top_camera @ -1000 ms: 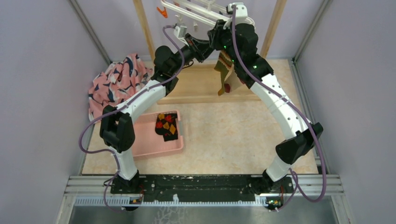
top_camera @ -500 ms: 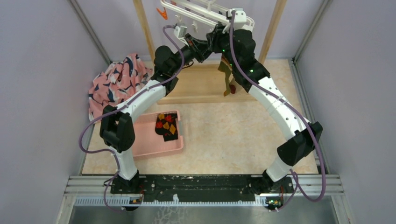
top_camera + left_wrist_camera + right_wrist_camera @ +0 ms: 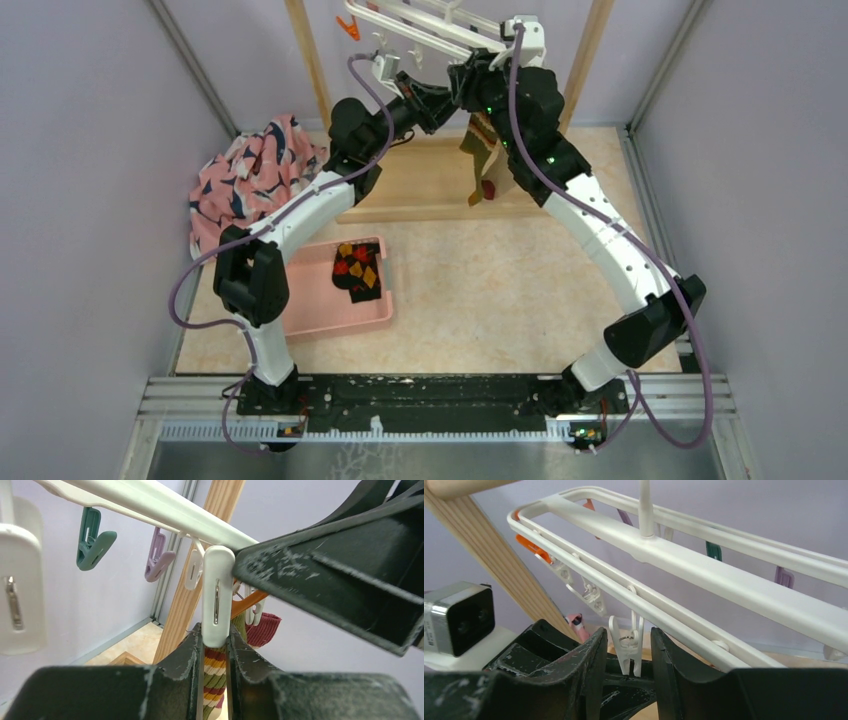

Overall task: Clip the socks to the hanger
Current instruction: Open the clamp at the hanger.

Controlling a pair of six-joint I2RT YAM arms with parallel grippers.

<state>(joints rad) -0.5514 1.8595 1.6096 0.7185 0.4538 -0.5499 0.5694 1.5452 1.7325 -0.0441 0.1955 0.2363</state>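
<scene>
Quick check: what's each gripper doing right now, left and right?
Left gripper: closed on a white clip, striped sock just below.
Right gripper: open, the same clip between its fingers, not pinched.

The white-and-black left arm (image 3: 300, 205) and right arm (image 3: 600, 225) are stretched toward the upper centre. The left black two-finger gripper (image 3: 214, 645) is pinched on a white plastic clip (image 3: 218, 595); the right gripper (image 3: 626, 655) is parted.

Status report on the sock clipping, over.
Left gripper shut on white clip. Right gripper straddles the same clip, grip unclear. Striped sock hanging. Nothing blocking.
</scene>
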